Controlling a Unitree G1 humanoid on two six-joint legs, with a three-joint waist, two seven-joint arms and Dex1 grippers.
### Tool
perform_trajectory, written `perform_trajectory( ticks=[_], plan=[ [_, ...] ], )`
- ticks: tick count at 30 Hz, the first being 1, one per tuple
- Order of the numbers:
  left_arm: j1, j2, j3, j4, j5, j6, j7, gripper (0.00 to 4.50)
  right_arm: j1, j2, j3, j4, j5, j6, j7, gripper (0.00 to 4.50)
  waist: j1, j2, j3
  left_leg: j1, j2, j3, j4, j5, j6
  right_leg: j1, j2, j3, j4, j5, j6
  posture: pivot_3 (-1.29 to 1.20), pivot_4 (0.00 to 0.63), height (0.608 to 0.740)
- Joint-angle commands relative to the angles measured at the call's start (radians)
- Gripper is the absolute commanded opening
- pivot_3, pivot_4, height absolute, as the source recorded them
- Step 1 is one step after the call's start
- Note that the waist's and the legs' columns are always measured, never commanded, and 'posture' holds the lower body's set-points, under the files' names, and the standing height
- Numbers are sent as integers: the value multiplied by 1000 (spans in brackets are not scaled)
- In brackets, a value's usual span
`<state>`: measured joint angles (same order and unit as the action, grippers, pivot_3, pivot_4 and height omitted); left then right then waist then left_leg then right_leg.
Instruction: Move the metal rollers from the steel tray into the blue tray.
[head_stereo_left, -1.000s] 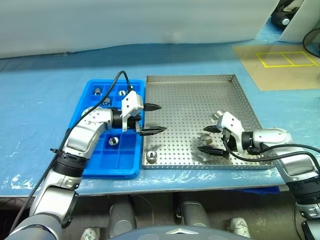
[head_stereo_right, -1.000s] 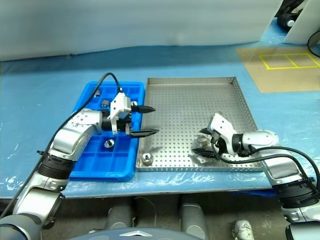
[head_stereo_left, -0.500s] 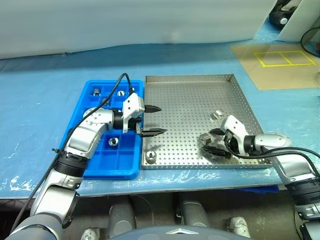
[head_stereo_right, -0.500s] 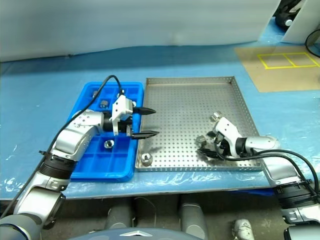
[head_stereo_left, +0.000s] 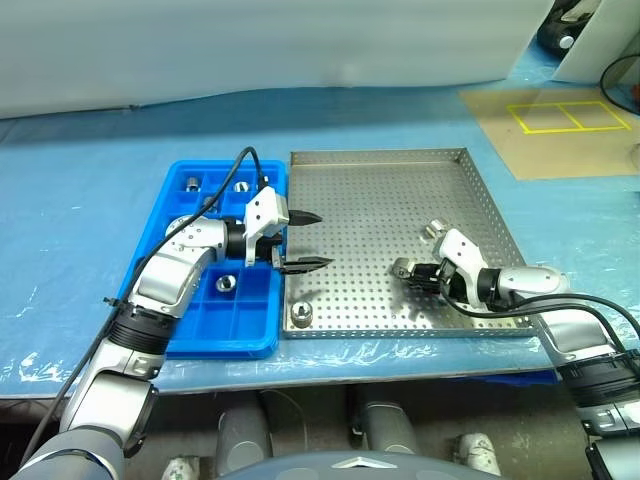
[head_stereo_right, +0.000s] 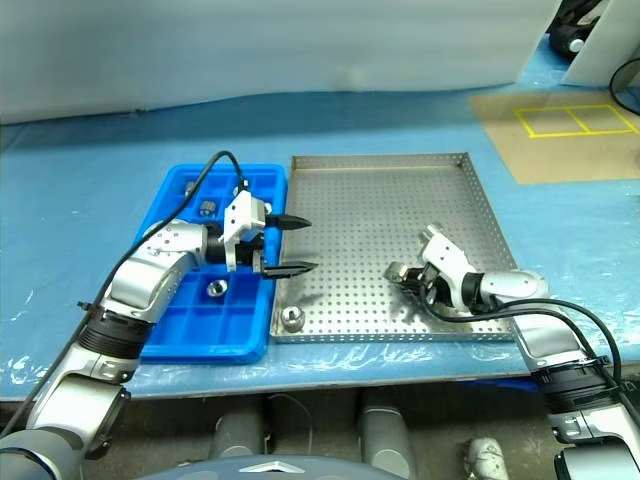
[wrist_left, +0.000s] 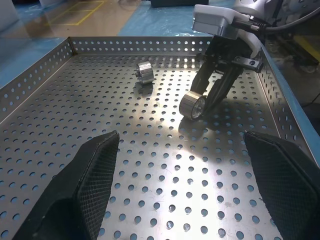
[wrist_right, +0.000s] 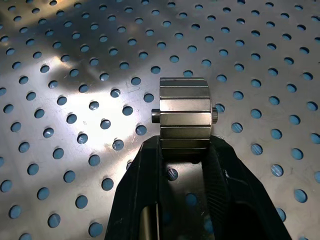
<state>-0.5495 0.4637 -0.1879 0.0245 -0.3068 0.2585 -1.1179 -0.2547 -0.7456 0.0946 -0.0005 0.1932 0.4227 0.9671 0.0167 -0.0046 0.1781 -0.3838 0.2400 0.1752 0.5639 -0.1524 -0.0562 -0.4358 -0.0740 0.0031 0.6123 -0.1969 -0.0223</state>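
An industrial workshop or test cell: a bench draped in blue plastic sheeting (head_stereo_left: 80, 200), a perforated steel parts tray (head_stereo_left: 390, 200), yellow tape (head_stereo_left: 572, 117) on a brown sheet

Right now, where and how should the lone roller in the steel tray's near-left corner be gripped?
Grip that roller across its curved sides, coming from above: it seems to stand on end, hole up, close to the steel tray rim. The open left gripper is nearer.

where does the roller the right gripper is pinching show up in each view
Left eye view: roller low and right on the steel tray.
Right eye view, same spot.
Left wrist view, centre, at the right gripper.
Right wrist view, centre, between the fingers.
Shared landmark: the tray's perforated floor.
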Motion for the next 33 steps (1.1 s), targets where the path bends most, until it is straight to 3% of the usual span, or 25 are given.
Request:
perform_trajectory(
  ticks=[1,10,21,33],
  plan=[
    [-9,6,13,-12,0,-17,2,4245,-9,4,-1,1,-8,-12,-4,673,0,0,0,0,0,0,0,0,0,0,0,0,0,0,0,-233,150,740],
    [-11,8,20,-13,-3,-15,12,4245,-40,27,4,-3,-16,-13,-10,679,-2,0,0,0,0,0,0,0,0,0,0,0,0,0,0,-219,150,740],
    [6,90,115,-37,-44,36,28,4245,-208,105,41,-28,3,-3,22,679,1,0,0,0,0,0,-1,0,0,-1,0,0,1,0,0,-163,150,740],
    [182,308,341,-141,-82,94,72,4245,-503,389,227,252,-54,-171,123,679,23,0,0,-1,1,0,-1,1,-2,-4,0,-2,6,0,-1,52,150,740]
  ],
)
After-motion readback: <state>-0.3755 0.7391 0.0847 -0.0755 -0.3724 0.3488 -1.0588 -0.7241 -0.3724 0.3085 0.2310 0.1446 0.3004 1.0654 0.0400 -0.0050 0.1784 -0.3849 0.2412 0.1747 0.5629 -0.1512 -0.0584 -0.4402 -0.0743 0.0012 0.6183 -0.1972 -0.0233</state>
